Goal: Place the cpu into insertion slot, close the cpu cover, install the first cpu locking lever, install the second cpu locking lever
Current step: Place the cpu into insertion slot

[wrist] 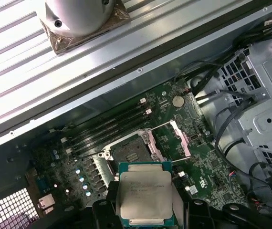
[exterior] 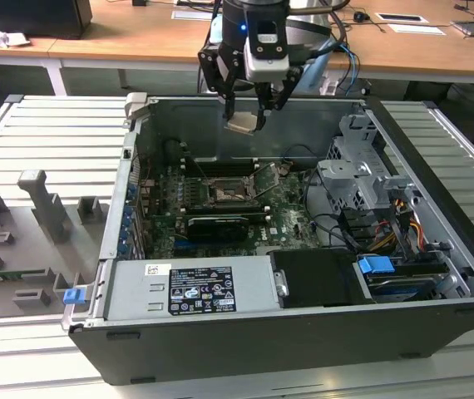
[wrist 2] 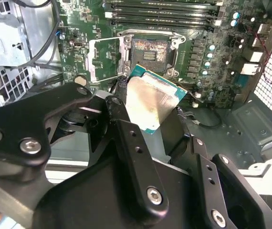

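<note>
Exterior view: gripper [exterior: 245, 118] clamped on cpu [exterior: 243, 125], high above motherboard [exterior: 291, 209]; insertion slot [exterior: 224, 193] below, well apart. First wrist view: cpu cover [wrist: 180, 139] open beside slot.

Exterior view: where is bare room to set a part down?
Bare: the ribbed table between the grey fixtures and the wooden desk, and at the exterior view's right of the case. Crowded: motherboard and cables inside, where the gripper holds the cpu.
</note>
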{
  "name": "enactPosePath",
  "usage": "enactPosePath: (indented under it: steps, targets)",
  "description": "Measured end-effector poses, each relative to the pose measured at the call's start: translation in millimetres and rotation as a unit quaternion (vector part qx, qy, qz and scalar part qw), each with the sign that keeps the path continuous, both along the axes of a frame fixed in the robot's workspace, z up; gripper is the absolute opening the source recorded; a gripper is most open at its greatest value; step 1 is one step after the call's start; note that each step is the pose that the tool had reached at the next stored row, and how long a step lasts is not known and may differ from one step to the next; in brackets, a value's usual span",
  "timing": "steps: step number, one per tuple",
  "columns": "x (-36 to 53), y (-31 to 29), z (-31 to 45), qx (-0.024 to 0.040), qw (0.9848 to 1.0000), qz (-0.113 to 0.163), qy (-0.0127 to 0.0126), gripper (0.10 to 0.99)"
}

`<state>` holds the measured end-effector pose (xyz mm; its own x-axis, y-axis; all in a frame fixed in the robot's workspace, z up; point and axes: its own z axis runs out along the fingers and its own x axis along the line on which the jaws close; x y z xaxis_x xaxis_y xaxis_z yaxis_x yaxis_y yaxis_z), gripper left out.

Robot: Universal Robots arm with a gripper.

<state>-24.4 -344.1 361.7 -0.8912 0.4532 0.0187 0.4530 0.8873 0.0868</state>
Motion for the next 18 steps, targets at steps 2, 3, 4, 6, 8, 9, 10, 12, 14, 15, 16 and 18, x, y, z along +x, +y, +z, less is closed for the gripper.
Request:
enactPosePath:
  steps: [2,3,4,6,8,9,10,12,14,15,16,18]
  targets:
    - [0.0,0.0,-0.5,0.0000,1.0000,-0.007,0.0000,0.525]
    - [0.0,0.0,-0.6,0.0000,1.0000,-0.009,0.0000,0.525]
    - [0.0,0.0,-0.7,0.0000,0.9999,-0.011,0.0000,0.525]
    - [0.0,0.0,-1.0,0.0000,0.9999,-0.015,0.0000,0.525]
    - [0.0,0.0,-1.4,0.0000,0.9997,-0.024,0.0000,0.525]
    - [0.0,0.0,-1.6,0.0000,0.9997,-0.026,0.0000,0.525]
    - [0.0,0.0,-1.7,0.0000,0.9996,-0.028,0.0000,0.525]
    - [0.0,0.0,-2.0,0.0000,0.9995,-0.032,0.0000,0.525]
    - [0.0,0.0,-2.3,0.0000,0.9993,-0.036,0.0000,0.525]
    - [0.0,0.0,-2.4,0.0000,0.9992,-0.039,0.0000,0.525]
    - [0.0,0.0,-2.6,0.0000,0.9991,-0.041,0.0000,0.525]
    - [0.0,0.0,-2.8,0.0000,0.9989,-0.047,0.0000,0.525]
